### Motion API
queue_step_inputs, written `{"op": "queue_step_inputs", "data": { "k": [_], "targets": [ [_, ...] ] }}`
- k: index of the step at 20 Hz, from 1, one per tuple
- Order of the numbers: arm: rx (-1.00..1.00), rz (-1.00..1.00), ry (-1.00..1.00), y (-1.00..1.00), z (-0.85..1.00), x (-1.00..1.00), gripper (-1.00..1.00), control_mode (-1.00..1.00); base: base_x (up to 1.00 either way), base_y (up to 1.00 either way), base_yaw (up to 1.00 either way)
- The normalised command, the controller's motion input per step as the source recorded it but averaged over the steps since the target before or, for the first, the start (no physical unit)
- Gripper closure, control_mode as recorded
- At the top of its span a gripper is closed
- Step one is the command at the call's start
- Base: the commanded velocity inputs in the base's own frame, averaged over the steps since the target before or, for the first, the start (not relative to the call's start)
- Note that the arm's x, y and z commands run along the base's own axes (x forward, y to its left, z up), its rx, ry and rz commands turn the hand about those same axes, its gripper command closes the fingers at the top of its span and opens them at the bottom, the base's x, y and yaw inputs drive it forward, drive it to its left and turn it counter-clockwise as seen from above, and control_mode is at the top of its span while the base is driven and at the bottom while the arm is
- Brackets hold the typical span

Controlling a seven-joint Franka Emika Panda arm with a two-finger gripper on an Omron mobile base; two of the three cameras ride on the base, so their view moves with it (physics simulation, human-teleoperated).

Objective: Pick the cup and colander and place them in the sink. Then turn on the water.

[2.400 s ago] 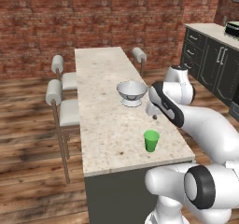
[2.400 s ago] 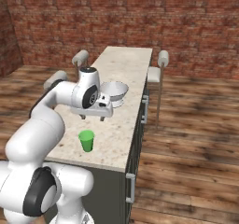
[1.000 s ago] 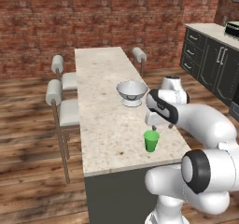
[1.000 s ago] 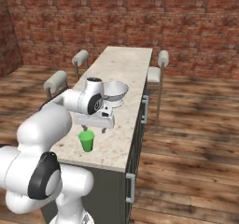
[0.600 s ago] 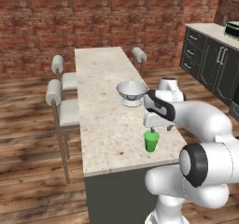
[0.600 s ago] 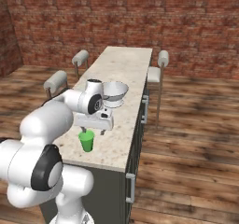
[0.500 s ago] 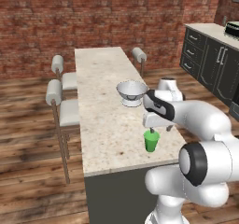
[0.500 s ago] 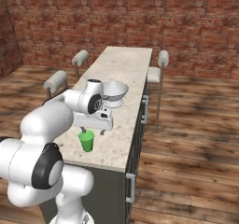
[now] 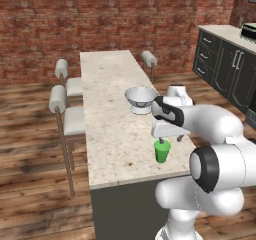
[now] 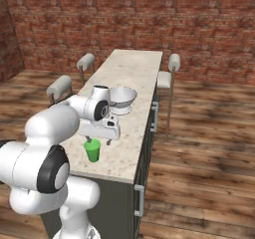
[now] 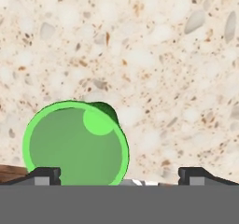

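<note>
The cup (image 9: 162,152) is a small bright-green tumbler standing upright near the front right corner of the island counter (image 9: 110,119). My gripper (image 9: 167,139) hangs open just above the cup's rim, pointing down. In the hand view the cup (image 11: 74,143) lies below and between the two fingertips (image 11: 44,175), off-centre toward the left one, and nothing is held. The colander (image 9: 141,98) is a white-grey perforated bowl sitting farther back on the counter, behind my wrist. From the right base view the cup (image 10: 92,150) stands under the gripper (image 10: 99,139), with the colander (image 10: 122,99) beyond. The sink and water are out of view.
Two stools (image 9: 67,109) stand along the left side of the island, and another (image 9: 148,60) at its far right. Dark cabinets (image 9: 230,69) line the right wall. The counter's front edge (image 9: 140,180) runs close to the cup. A brick wall closes the back.
The arm has swung forward from beside the colander and lowered over the cup. The jaws have stayed open. Cup and colander have not moved.
</note>
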Motion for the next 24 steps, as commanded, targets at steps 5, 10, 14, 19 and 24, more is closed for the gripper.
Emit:
{"op": "queue_step_inputs", "data": {
  "k": [5, 10, 14, 19, 24],
  "targets": [
    [0.00, 0.00, 0.00, 0.00, -0.10, 0.11, -1.00, -1.00, 0.00, 0.00, 0.00],
    [0.00, 0.00, 0.01, 0.00, -0.15, 0.15, -1.00, -1.00, 0.00, 0.00, 0.00],
    [0.00, 0.00, 0.01, 0.00, -0.16, 0.11, -1.00, -1.00, 0.00, 0.00, 0.00],
    [0.00, 0.00, 0.03, 0.00, -0.14, 0.11, -1.00, -1.00, 0.00, 0.00, 0.00],
    [0.00, 0.01, 0.03, 0.00, -0.13, 0.06, -1.00, -1.00, 0.00, 0.00, 0.00]
  ]
}}
